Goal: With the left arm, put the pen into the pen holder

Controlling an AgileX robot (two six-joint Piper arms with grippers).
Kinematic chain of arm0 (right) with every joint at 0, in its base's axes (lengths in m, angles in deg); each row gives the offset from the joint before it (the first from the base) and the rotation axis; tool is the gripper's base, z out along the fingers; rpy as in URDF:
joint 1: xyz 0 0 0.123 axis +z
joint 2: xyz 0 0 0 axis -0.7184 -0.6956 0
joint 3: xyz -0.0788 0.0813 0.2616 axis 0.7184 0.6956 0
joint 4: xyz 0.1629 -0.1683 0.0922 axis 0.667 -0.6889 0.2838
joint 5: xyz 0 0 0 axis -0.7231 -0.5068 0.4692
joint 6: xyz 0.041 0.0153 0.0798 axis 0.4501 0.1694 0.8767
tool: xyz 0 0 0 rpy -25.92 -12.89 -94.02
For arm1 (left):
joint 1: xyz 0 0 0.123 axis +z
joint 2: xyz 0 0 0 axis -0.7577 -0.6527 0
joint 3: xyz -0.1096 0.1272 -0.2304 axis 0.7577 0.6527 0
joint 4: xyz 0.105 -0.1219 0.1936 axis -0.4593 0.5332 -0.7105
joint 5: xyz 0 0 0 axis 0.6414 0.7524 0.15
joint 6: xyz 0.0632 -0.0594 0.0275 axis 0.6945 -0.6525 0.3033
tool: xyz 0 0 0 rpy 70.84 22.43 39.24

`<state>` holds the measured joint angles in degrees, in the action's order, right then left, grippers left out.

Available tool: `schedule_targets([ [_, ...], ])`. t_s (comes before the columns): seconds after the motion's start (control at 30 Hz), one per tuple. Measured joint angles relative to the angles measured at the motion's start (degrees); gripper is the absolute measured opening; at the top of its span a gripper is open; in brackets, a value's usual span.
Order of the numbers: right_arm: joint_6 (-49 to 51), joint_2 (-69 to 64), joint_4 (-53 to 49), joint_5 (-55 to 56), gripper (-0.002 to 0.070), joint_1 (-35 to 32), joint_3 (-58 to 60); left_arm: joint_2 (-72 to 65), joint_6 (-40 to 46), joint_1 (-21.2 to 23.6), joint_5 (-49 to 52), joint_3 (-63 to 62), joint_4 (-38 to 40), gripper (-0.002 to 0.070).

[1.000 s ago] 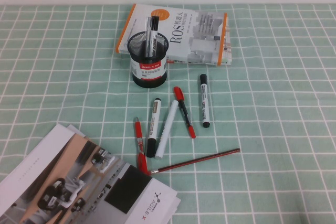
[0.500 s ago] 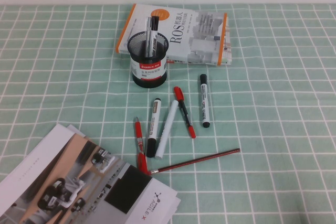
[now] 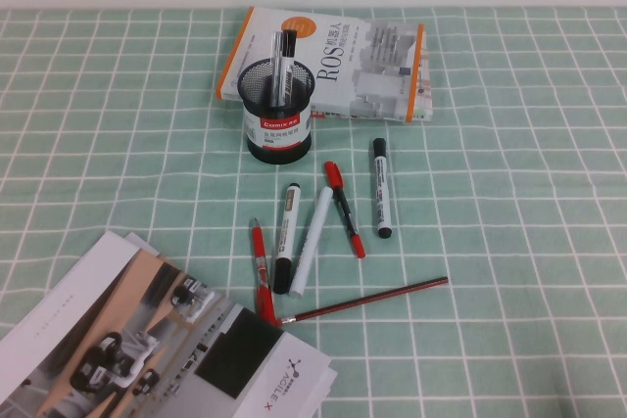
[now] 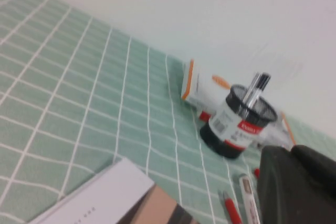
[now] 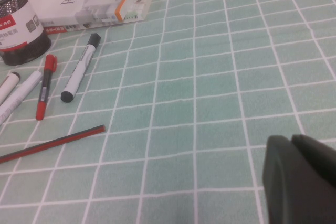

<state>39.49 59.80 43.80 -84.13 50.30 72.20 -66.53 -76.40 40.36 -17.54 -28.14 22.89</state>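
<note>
The slim all-red pen (image 3: pixel 260 266) lies flat on the green checked cloth, its lower end by the magazine corner; it also shows in the left wrist view (image 4: pixel 231 211). The black mesh pen holder (image 3: pixel 279 113) stands upright in front of the book, with a dark pen standing in it; it shows in the left wrist view (image 4: pixel 236 124) and the right wrist view (image 5: pixel 16 30). Neither arm shows in the high view. My left gripper (image 4: pixel 291 153) is shut and empty, off to the side of the pens. My right gripper (image 5: pixel 290 140) is shut and empty above bare cloth.
A white and orange book (image 3: pixel 333 61) lies behind the holder. A magazine (image 3: pixel 147 349) lies at the front left. Beside the red pen lie a black-and-white marker (image 3: pixel 285 237), a white marker (image 3: pixel 311 242), a red-capped pen (image 3: pixel 345 209), another marker (image 3: pixel 381 188) and a dark-red pencil (image 3: pixel 367 301).
</note>
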Motion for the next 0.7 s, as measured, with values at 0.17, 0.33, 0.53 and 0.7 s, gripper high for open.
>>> schedule_targets([
  [0.17,0.0,0.0,0.0,0.0,-0.0020,0.0,0.0,-11.9,1.9,0.0,11.4,-13.7,-0.1,-0.0004],
  [0.33,0.0,0.0,0.0,0.0,-0.0020,0.0,0.0,-27.9,12.3,0.0,25.5,-27.2,2.5,-0.0004],
  [0.53,0.0,0.0,0.0,0.0,-0.0020,0.0,0.0,-47.3,25.3,0.0,31.6,-37.6,12.4,-0.0004],
  [0.7,0.0,0.0,0.0,0.0,-0.0020,0.0,0.0,-62.2,28.8,-4.3,31.6,-43.2,14.4,-0.0004],
])
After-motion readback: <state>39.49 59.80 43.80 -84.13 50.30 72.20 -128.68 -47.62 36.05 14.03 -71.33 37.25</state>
